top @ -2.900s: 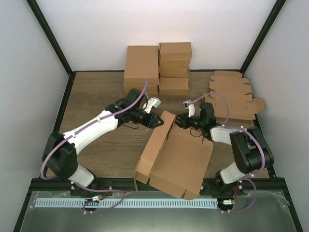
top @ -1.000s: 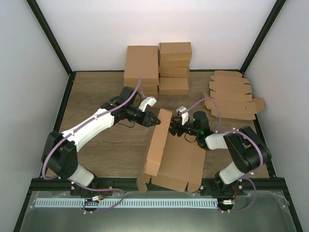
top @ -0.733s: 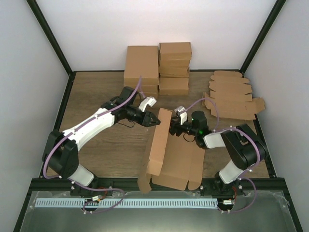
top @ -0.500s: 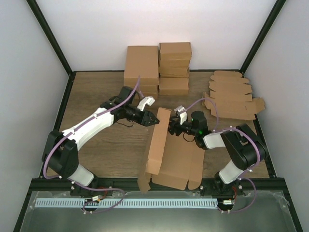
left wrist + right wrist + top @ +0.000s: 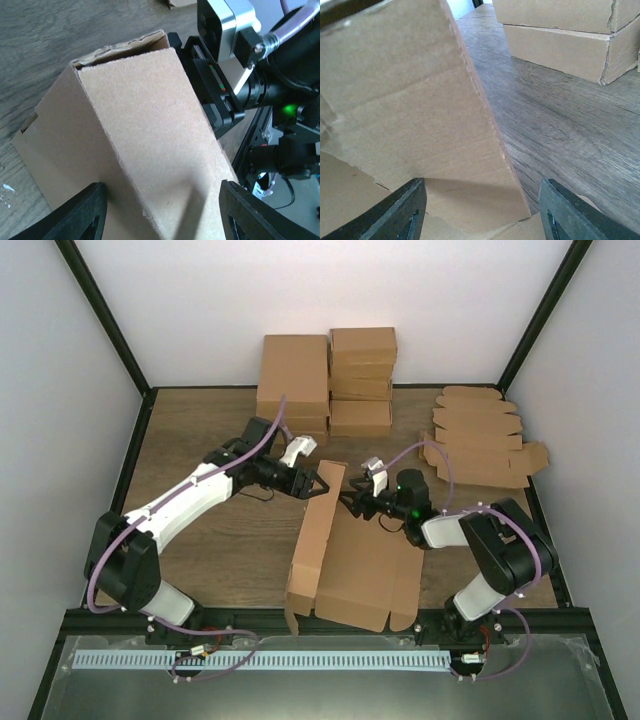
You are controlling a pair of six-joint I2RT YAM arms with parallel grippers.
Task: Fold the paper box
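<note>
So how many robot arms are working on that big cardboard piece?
2. The left arm comes in from the left, the right arm from the right. The left pincer and right pincer flank the far end of the paper box's raised panel. No others visible.

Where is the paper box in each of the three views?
Top external: paper box low centre, one side panel raised.
Left wrist: paper box fills the centre.
Right wrist: paper box fills the left half.
Shared landmark: the wood-grain table under it.
</note>
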